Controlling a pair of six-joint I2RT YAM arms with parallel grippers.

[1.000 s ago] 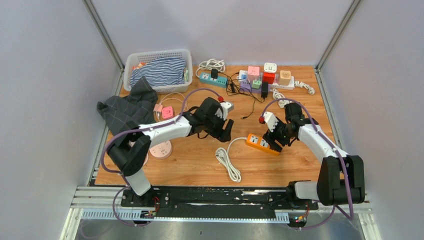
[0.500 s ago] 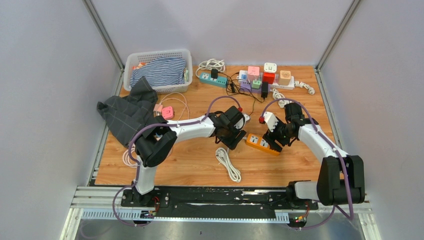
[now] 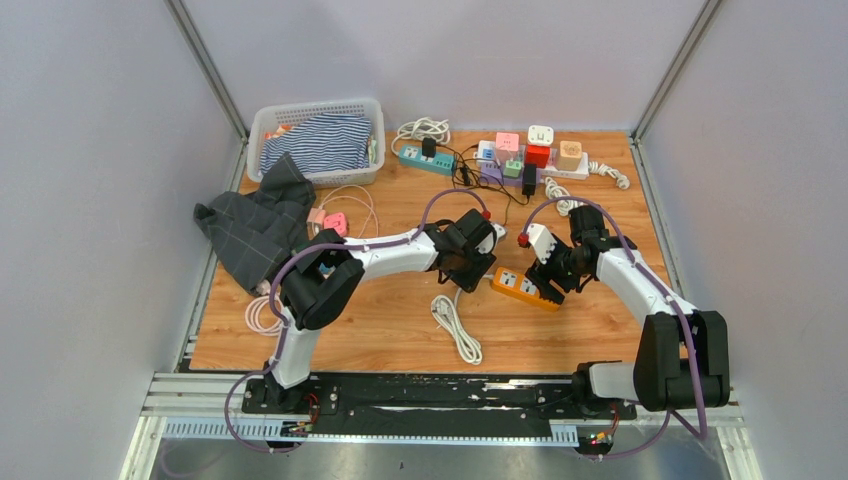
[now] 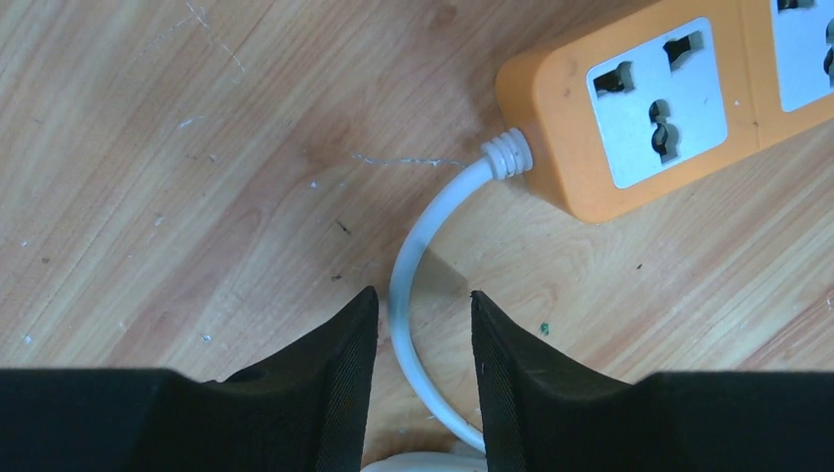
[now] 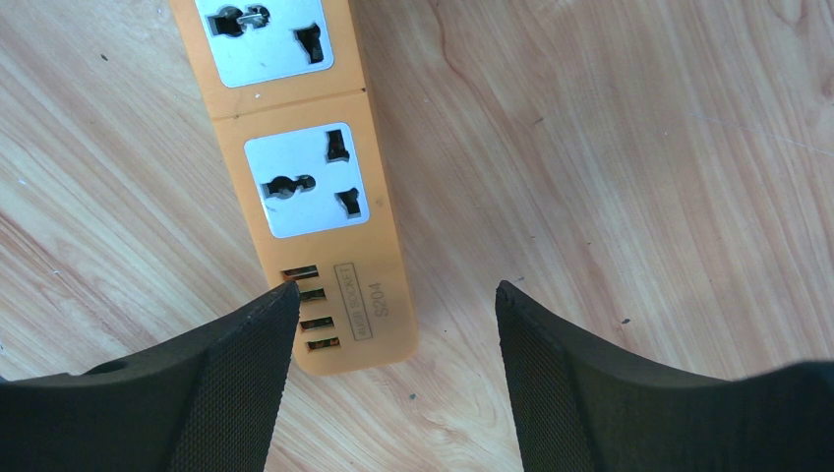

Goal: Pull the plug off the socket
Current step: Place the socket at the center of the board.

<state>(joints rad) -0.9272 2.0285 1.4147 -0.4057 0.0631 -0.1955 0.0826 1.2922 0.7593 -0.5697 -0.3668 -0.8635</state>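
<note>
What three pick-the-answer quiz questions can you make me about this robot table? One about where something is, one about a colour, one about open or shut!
1. Where is the left gripper?
A. Over the white cord
B. In the basket
C. On the grey cloth

2. What colour is the power strip under the right gripper?
A. Green
B. Orange
C. Black

3. How are the right gripper's jaws?
A. Shut tight
B. Clamped on the cord
C. Open

Answers: 1 A, its fingers straddle the cord beside the strip. 2 B, both wrist views show an orange case. 3 C, they stand wide apart around the strip's USB end.
</note>
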